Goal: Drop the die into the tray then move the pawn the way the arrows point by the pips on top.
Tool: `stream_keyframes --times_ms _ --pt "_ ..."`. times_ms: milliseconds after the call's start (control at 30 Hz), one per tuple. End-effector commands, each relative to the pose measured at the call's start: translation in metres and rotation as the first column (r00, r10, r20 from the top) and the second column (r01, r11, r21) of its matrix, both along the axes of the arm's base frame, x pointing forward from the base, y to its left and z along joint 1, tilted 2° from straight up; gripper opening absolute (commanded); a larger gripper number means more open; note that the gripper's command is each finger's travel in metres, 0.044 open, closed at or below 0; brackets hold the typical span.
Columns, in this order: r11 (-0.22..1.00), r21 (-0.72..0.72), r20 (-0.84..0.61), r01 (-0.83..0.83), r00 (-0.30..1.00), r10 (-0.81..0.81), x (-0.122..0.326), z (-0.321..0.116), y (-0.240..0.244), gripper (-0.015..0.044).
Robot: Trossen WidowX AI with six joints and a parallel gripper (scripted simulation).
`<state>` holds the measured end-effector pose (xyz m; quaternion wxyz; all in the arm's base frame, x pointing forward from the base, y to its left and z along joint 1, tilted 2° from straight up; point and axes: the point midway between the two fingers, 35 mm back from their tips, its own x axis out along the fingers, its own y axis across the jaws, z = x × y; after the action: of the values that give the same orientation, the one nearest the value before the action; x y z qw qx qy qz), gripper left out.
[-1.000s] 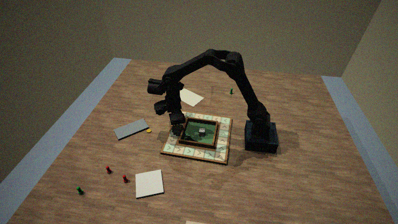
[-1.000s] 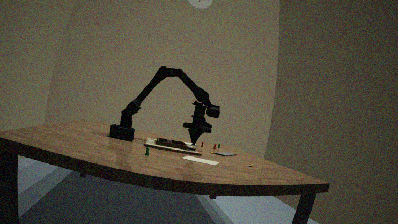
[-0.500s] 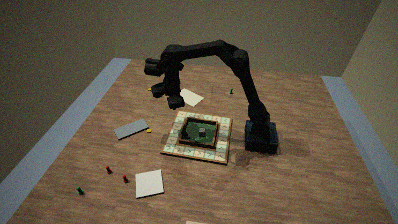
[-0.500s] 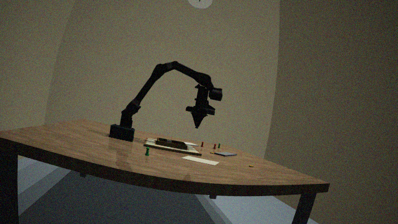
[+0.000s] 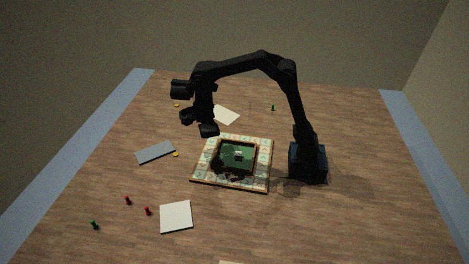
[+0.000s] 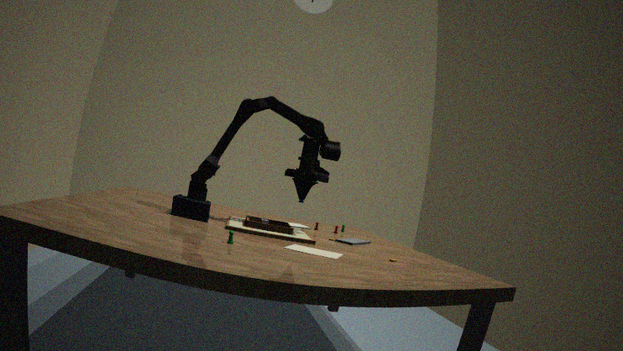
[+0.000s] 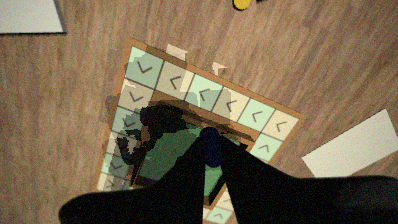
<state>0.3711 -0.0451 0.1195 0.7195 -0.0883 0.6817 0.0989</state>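
My gripper (image 6: 301, 199) (image 7: 210, 141) is shut on the dark blue pawn (image 7: 213, 153) and holds it in the air, well above the board (image 5: 263, 157) (image 6: 269, 236) (image 7: 144, 67). In the top view the fingertips and the pawn are hidden by the hand. The small white die (image 5: 237, 153) lies on the green floor of the dice tray (image 5: 255, 158) (image 6: 268, 224) (image 7: 165, 150), apart from the gripper. Its top pips are too small to read. In the wrist view the die is hidden.
Two red pawns (image 5: 127, 200) (image 5: 147, 210) and a green pawn (image 5: 94, 224) stand near a white pad (image 5: 176, 216). Another green pawn (image 5: 272, 107) (image 6: 230, 237) stands behind the board. A grey slab (image 5: 155, 151), yellow discs (image 5: 175, 154) (image 5: 176, 105) and a paper sheet (image 5: 227, 115) lie around.
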Motion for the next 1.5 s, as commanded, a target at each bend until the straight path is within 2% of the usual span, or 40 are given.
stream_keyframes --times_ms 0,700,867,1100,1467 --pt "1.0 -0.003 0.006 0.006 1.0 -0.006 -0.006 -0.008 0.022 0.0" --pt "1.0 0.005 0.002 0.005 1.0 -0.005 -0.055 -0.057 0.108 0.0" --pt "1.0 0.006 0.001 0.005 1.0 -0.005 -0.057 -0.062 0.111 0.0" --pt "1.0 0.006 0.001 0.005 1.0 -0.005 -0.056 -0.093 0.112 0.0" --pt "1.0 0.006 0.001 0.005 1.0 -0.005 -0.055 -0.099 0.112 0.0"
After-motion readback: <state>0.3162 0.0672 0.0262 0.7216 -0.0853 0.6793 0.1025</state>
